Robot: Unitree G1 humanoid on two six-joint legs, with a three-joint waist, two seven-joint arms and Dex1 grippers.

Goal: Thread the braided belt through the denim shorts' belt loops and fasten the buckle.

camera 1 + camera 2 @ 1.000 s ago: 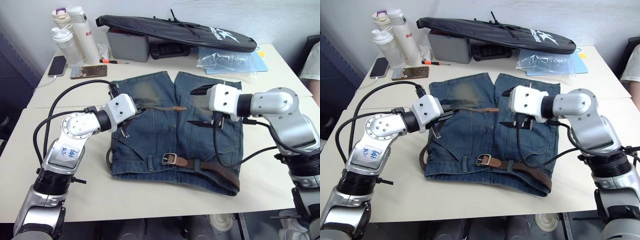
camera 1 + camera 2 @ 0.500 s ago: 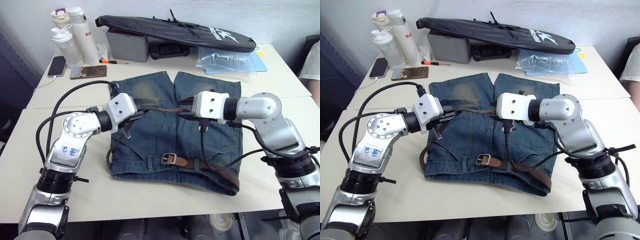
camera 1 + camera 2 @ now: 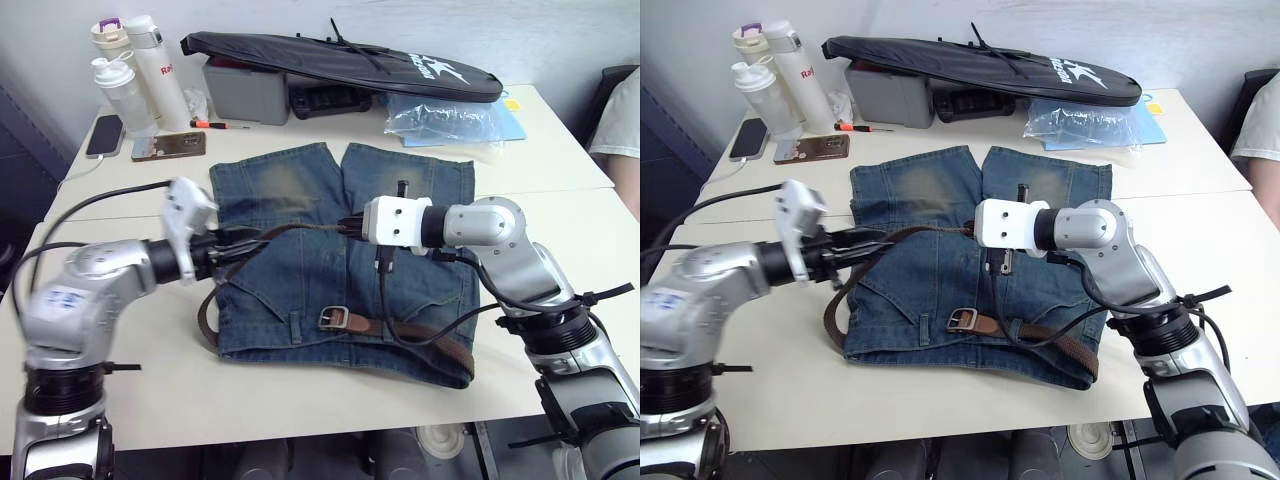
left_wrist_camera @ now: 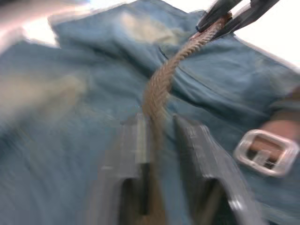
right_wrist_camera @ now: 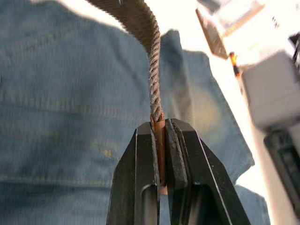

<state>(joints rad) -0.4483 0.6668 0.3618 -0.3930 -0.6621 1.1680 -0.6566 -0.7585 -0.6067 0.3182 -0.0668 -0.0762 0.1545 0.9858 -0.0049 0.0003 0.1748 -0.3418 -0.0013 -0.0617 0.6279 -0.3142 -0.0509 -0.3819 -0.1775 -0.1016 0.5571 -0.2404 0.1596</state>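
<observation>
The denim shorts (image 3: 340, 270) are lying flat at the centre of the near table (image 3: 300, 400), waistband toward the robot and both legs pointing to 12 o'clock. Along the waistband, the braided belt (image 3: 425, 338) is running from the silver buckle (image 3: 335, 318), just at 6 o'clock of the shorts' centre, out toward 4 o'clock, passing under a belt loop (image 3: 392, 326); at 9 o'clock of the shorts the belt is curving off the denim edge and rising across the fabric. The left gripper (image 3: 232, 250) is opening around this raised stretch, its fingers (image 4: 136, 145) sitting close on either side of the strap in the left wrist view. At 3 o'clock of it, over the middle of the shorts, the right gripper (image 3: 347, 226) is clamping the belt's tan leather end, its fingers (image 5: 145, 159) pressing together on the tip. The strap is curving slackly between the two grippers. Farther back, at 11 o'clock, three bottles (image 3: 130, 75) are standing beside a phone (image 3: 100, 135); a long black bag (image 3: 340, 62) is lying at 12 o'clock.
</observation>
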